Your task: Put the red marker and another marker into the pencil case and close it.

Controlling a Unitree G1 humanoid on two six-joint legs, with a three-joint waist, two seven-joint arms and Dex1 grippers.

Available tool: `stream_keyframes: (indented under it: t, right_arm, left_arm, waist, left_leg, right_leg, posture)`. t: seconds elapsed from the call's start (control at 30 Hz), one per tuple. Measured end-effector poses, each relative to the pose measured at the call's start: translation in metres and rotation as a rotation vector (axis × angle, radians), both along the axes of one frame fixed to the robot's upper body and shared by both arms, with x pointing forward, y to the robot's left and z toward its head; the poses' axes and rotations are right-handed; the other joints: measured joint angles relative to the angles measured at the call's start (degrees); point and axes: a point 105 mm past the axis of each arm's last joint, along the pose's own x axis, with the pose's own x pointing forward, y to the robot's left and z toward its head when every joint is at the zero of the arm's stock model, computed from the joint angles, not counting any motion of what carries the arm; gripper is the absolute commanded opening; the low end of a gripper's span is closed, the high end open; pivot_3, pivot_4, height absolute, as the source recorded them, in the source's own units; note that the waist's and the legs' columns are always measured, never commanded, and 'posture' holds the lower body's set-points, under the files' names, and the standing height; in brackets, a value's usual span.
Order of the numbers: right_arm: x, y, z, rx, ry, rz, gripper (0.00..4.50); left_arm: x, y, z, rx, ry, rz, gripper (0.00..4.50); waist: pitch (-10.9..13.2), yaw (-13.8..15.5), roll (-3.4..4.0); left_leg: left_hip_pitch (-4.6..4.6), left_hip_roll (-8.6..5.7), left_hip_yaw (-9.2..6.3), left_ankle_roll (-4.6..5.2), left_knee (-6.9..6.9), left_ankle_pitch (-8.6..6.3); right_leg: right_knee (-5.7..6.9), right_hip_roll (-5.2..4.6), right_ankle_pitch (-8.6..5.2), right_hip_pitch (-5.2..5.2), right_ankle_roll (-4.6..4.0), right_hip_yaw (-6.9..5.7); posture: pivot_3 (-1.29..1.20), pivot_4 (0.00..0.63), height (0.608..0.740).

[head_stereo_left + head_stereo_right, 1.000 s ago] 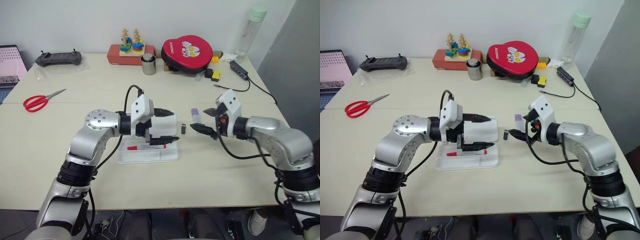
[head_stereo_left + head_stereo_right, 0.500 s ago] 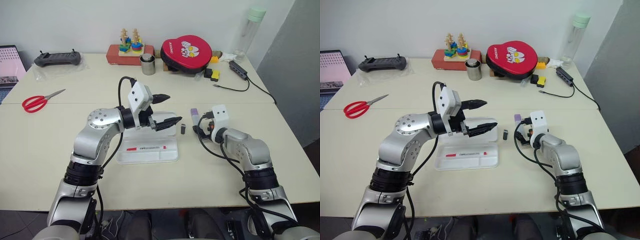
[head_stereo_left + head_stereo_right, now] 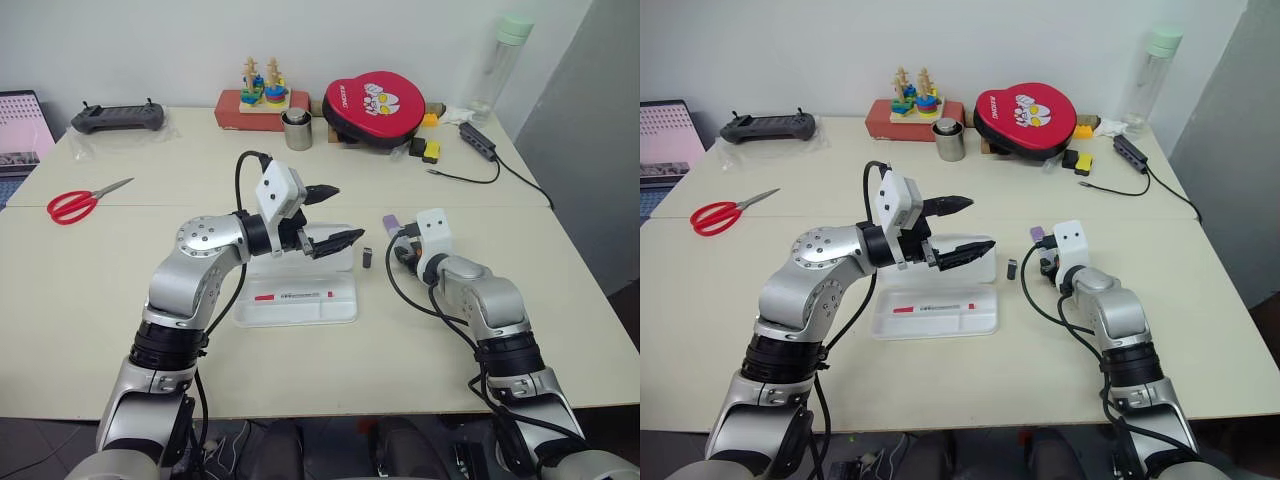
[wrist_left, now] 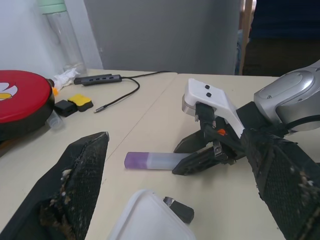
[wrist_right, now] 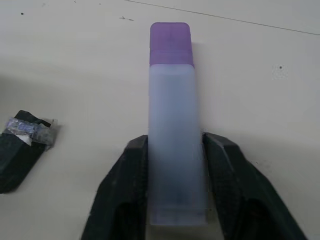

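head views: red marker (image 3: 293, 296) already lies in the open pencil case (image 3: 340, 312), under the left pincer (image 3: 330, 216), which is spread and holding nothing.

left wrist: right pincer (image 4: 192, 155) is down on the desk (image 4: 150, 110).

right wrist: its fingers (image 5: 131, 172) pinch the lavender marker (image 5: 173, 125). next is lifting it into the case.

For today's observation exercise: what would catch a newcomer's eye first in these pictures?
Probably the right gripper at the table's right, its two black fingers pressed against the sides of the short pale lavender marker with the purple end. Beside it, the left gripper hovers open above the flat white plastic pencil case, where the slim white red-capped marker already lies.
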Motion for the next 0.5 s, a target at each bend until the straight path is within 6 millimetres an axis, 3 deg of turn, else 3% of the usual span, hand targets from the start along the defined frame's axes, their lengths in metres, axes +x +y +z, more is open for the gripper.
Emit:
stream_keyframes:
  t: [0.17,0.23,0.4,0.5]
  right_arm:
    - [0.002,-0.005,0.003,-0.010,-0.030,-0.012,1.07]
    - [0.005,-0.005,0.015,-0.007,-0.100,0.023,1.07]
    - [-0.002,0.011,0.060,0.048,-0.272,0.229,1.07]
    - [-0.022,0.036,0.094,0.122,-0.345,0.454,1.07]
  left_arm:
    - [0.000,0.001,-0.001,0.003,0.005,0.000,4.50]
    - [-0.002,0.011,-0.002,0.026,0.020,-0.001,4.50]
    - [-0.019,0.067,-0.014,0.093,0.112,0.040,4.50]
    - [-0.032,0.103,-0.022,0.171,0.157,0.080,4.50]
  waist:
    - [0.0,0.0,0.01]
    - [0.0,-0.1,0.01]
    - [0.0,-2.0,0.05]
    - [0.0,-1.9,0.07]
  left_leg:
    - [-0.03,0.00,0.00,0.00,-0.01,0.00]
    - [-0.04,0.00,0.01,0.00,-0.03,0.00]
    - [-0.01,0.04,0.02,0.01,-0.21,-0.01]
    - [0.00,0.06,-0.02,0.01,-0.31,-0.01]
  right_leg:
    - [-0.02,-0.01,0.00,-0.03,0.00,0.00]
    - [-0.03,0.00,0.00,-0.06,-0.01,0.00]
    - [0.00,0.01,-0.06,-0.13,-0.10,0.01]
    - [-0.03,0.01,-0.10,-0.13,-0.16,-0.06]
  posture:
    - [0.00,0.150,0.740]
    - [0.00,0.150,0.740]
    - [0.00,0.150,0.740]
    - [0.00,0.150,0.740]
